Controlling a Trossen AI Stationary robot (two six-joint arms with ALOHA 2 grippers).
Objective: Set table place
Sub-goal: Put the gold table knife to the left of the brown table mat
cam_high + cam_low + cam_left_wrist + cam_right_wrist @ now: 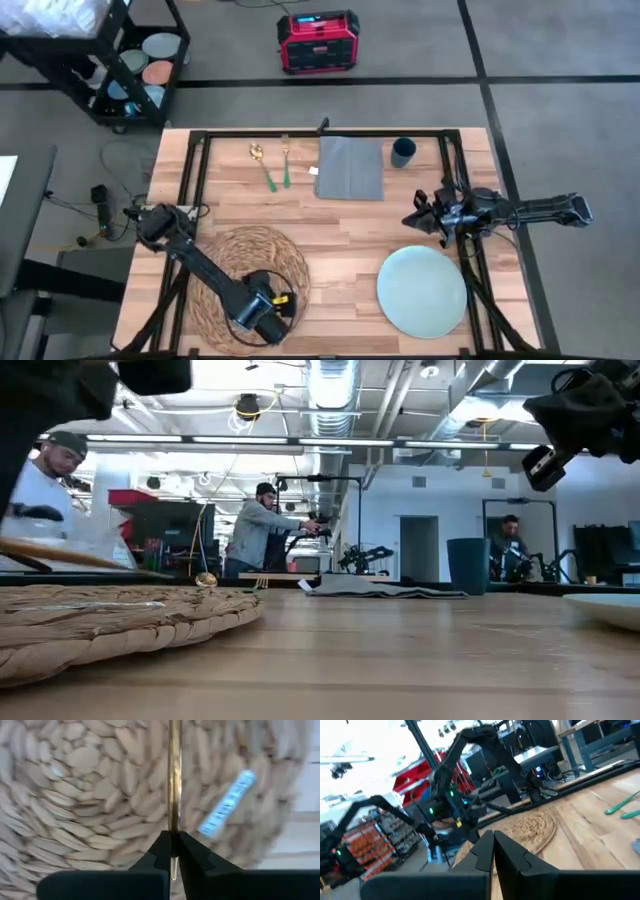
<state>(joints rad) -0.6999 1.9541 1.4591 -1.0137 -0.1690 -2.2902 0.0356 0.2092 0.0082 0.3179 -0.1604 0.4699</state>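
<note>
While your left gripper (171, 851) hangs over the near edge of the round woven placemat (252, 280), its fingers (160, 852) are pinched tight on a thin gold bar (173, 780), by the look of it a piece of cutlery held by its handle end so the rest points out across the weave. That grip suits laying the piece down flat beside the mat, though you cannot tell from the wrist view which utensil it is. A pale blue tag (227, 802) lies on the straw beyond the bar.

Your right gripper (424, 217) waits in the air at the right side of the table (340, 240), above the bare wood between the dark teal cup (403, 152) and the pale blue-green plate (422, 290). Its fingers sit pressed together with nothing between them.

The plate rests on the wood to the right of the placemat, apart from it, so it likely has yet to go onto the mat. Along the far side, well apart from both grippers, lie a gold spoon with a green handle (263, 165), a matching fork (285, 162), the grey napkin (351, 167) and the cup, in that order from left to right.
</note>
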